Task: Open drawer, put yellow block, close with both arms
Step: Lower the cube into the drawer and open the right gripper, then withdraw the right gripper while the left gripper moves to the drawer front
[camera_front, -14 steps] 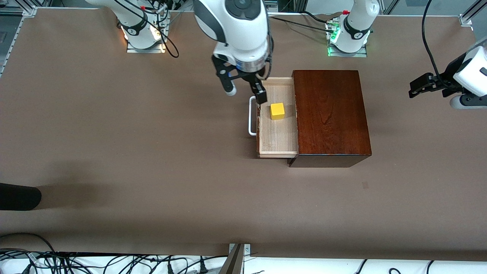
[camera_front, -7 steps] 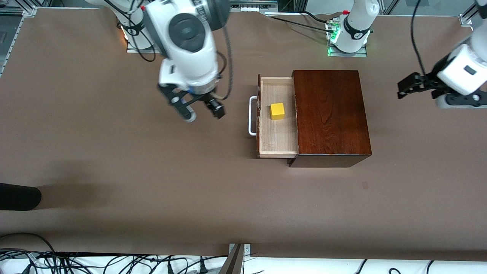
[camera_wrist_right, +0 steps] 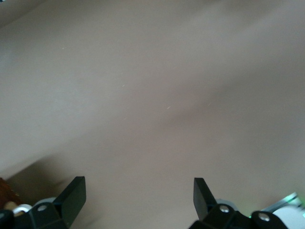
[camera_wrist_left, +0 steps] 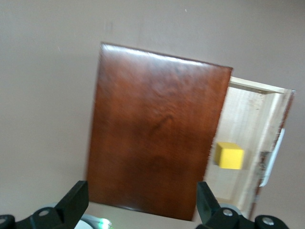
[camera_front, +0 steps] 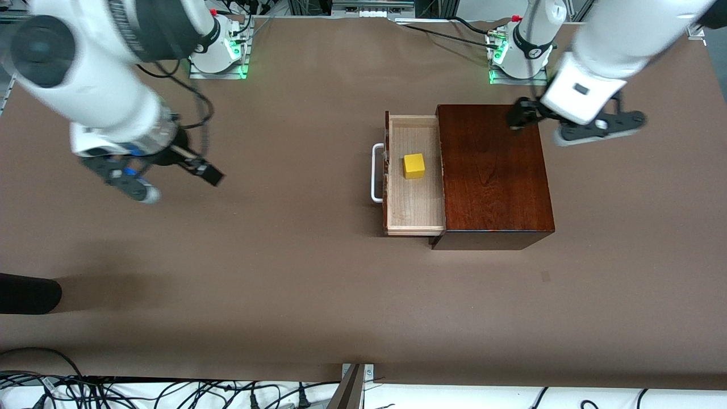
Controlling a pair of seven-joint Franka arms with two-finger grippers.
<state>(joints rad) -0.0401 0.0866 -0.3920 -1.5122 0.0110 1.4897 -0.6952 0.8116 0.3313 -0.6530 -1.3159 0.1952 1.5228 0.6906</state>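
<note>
Plainly, the small bright yellow cube (camera_front: 414,166) sits inside the pale light-wood drawer tray (camera_front: 414,213), which stands pulled out of the glossy dark mahogany box (camera_front: 493,170) toward the right arm's end of the table. The cube has plain, unmarked faces and sharp edges. It rests on the tray floor, apart from the walls, at about eleven o'clock from the tray's middle in the front view. Nothing else lies in the tray. Its dark reddish-brown front carries a white bar handle (camera_front: 375,173), at nine o'clock from the cube. In the left wrist view the same cube (camera_wrist_left: 229,155) shows in the tray (camera_wrist_left: 248,109) beside the box lid (camera_wrist_left: 155,138).

No brand, label or writing can be read on the box, the drawer or the cube.

Up in the air, the left gripper (camera_front: 573,122) hangs over the box's corner nearest the left arm's base, at about two o'clock from the box's middle, its black fingers (camera_wrist_left: 74,205) spread wide and holding nothing. The right gripper (camera_front: 176,184) hangs over the bare brown table surface (camera_front: 284,272), well apart from the drawer toward the right arm's end, at nine o'clock from the handle; its fingers (camera_wrist_right: 71,195) stand wide apart and empty.
</note>
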